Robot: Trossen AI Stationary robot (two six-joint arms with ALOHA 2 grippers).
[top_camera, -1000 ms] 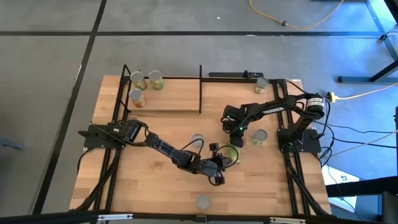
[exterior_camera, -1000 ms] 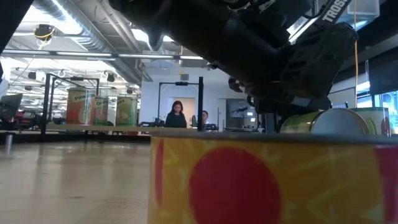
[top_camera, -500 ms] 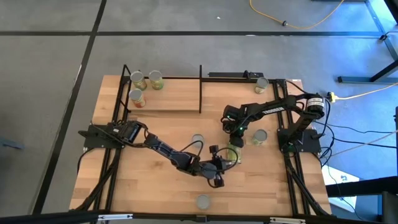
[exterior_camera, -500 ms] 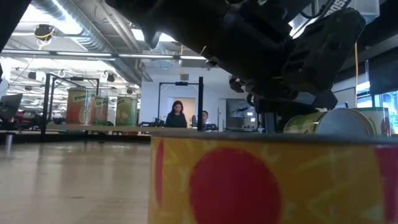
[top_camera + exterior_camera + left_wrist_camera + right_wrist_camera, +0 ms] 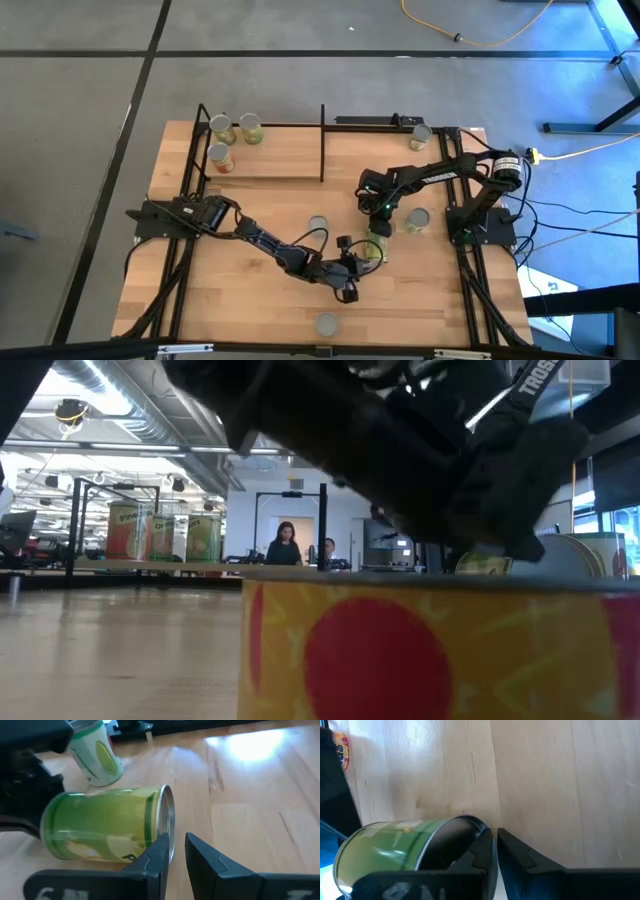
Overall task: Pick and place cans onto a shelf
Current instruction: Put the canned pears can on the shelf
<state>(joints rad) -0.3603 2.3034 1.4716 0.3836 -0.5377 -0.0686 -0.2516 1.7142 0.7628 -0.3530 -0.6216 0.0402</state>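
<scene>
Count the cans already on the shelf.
3, all at the far-left end of the shelf: cans at and. None looks hidden there.

My two arms are dark, almost black, built of jointed segments with thin black cables looping alongside. The right arm carries white lettering on its upper segment and has a silvery motor cap near its shoulder. My left fingers (image 5: 157, 851) are matte black, angular, wedge-tipped.

Overhead, table-level and two close wrist views, all sharing the tipped green can (image 5: 107, 825).
</scene>
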